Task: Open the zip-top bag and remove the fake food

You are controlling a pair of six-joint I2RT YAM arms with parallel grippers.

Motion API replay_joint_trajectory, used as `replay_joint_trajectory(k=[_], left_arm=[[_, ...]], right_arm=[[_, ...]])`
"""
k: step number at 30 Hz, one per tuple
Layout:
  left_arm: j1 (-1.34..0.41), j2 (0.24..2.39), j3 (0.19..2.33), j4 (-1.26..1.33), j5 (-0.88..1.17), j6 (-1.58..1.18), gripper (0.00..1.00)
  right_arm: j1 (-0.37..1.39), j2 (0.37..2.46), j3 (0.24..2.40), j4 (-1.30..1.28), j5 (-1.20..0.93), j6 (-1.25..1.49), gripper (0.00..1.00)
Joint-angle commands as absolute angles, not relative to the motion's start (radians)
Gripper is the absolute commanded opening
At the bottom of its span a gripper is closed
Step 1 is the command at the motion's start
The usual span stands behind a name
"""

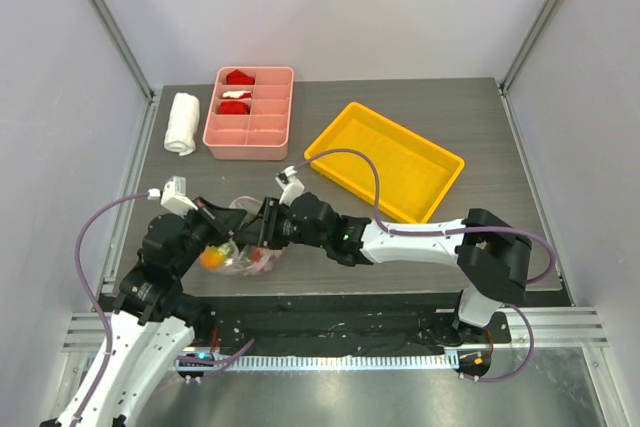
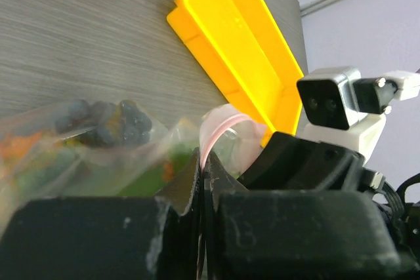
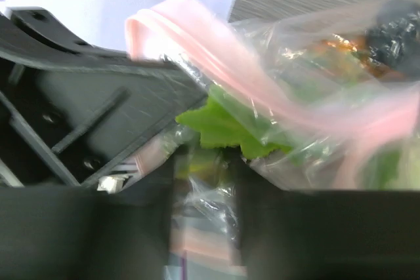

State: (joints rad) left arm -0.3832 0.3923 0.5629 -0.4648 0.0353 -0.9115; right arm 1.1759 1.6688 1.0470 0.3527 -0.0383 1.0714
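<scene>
Left claw (image 2: 201, 162) pressed together, pinching the bag (image 1: 245, 259) by its pink strip; right claw (image 3: 203, 181) part-spread, bag plastic between its fingers; one bag, food (image 1: 212, 259) inside, at 7 o'clock of the bench (image 1: 330, 107); one yellow tray (image 1: 385, 159) at 2; one pink tray (image 1: 250, 112), one towel (image 1: 182, 123) at 11.

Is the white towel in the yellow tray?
No, the towel sits left of the pink tray, well apart from the yellow tray.
</scene>
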Motion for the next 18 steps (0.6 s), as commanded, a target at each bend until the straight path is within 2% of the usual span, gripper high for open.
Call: replay_joint_trajectory(k=[1, 3, 10, 18], left_arm=[[-0.388, 0.364, 0.624, -0.544, 0.011, -0.879, 0.0], [-0.39, 0.359, 0.646, -0.577, -0.024, -0.855, 0.0], [-0.388, 0.334, 0.753, -0.661, -0.149, -0.761, 0.0], [-0.388, 0.357, 0.851, -0.764, -0.173, -0.719, 0.0]], right_arm=[[1.189, 1.689, 1.043, 0.434, 0.044, 1.011, 0.19], [1.189, 1.651, 1.042, 0.41, 0.054, 0.947, 0.02], [1.192, 1.516, 1.043, 0.25, 0.143, 0.775, 0.01], [1.206, 1.655, 1.233, 0.139, -0.11, 0.736, 0.04]])
